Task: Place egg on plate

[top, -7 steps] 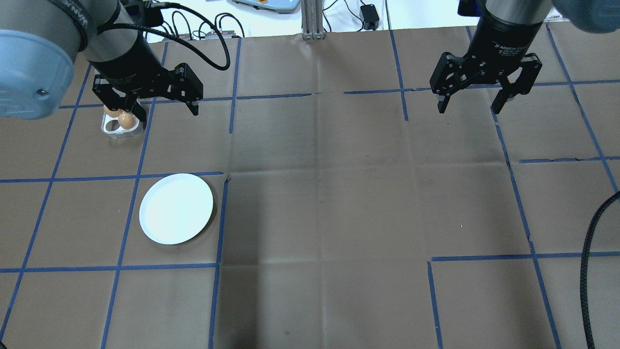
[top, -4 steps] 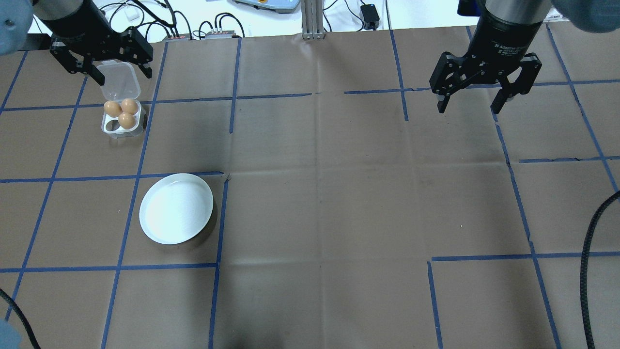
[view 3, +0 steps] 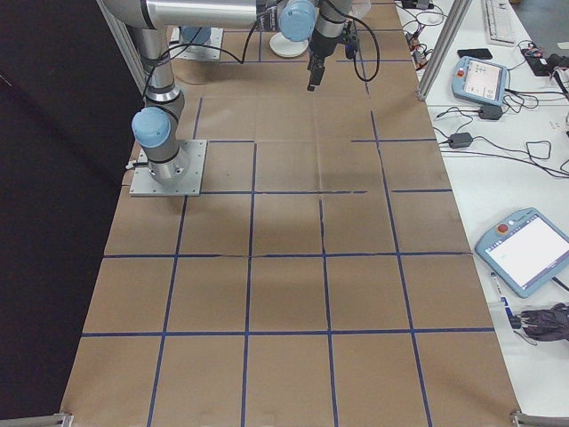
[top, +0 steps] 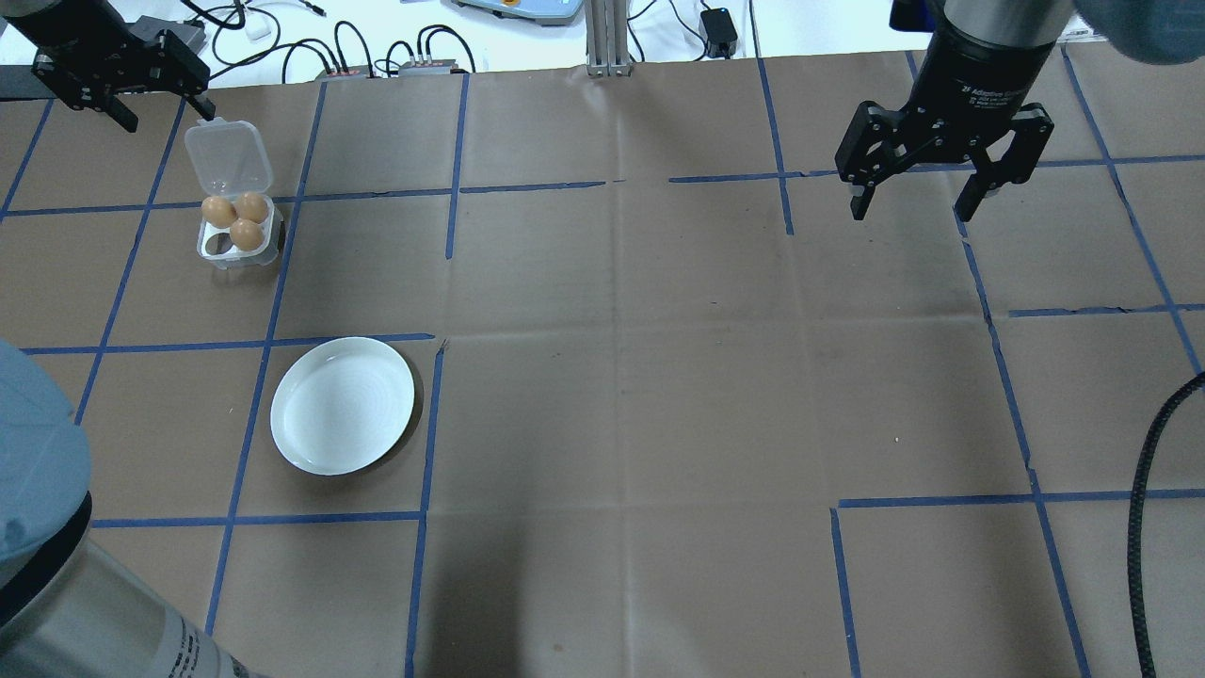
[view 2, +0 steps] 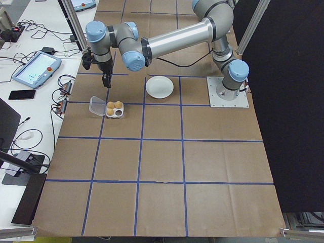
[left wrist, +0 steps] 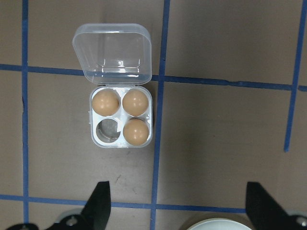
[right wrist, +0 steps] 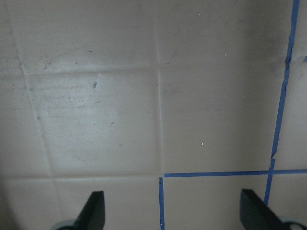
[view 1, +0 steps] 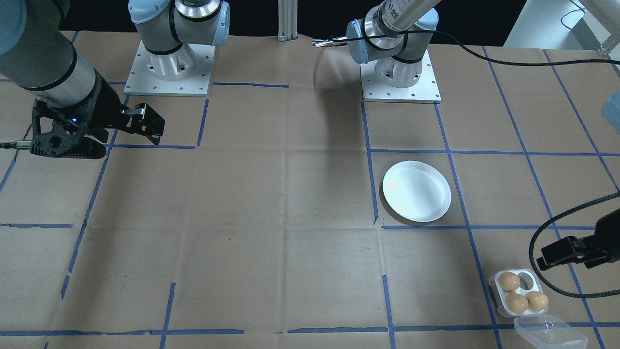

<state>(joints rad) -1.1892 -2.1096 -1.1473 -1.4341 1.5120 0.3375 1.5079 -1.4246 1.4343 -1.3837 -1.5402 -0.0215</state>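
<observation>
Egg tray (left wrist: 121, 118): square, white, four cups, clear hinged lid folded back at 12 o'clock. Three eggs (left wrist: 135, 131), tan, matte, smooth; the 7 o'clock cup is vacant.

Plate (top: 343, 405): round, white, glossy, shallow raised rim, bare. On the tabletop (top: 621, 377), brown paper with a blue tape grid, at 5 o'clock from the tray in the overhead view, well apart.

Left end effector (top: 118, 80): released, holding nothing, beyond the tray.

Right end effector (top: 946, 179): released, idle.

Handling advice: descend vertically over the lone lower egg, straddle it, close softly; the shell is brittle and curved.
</observation>
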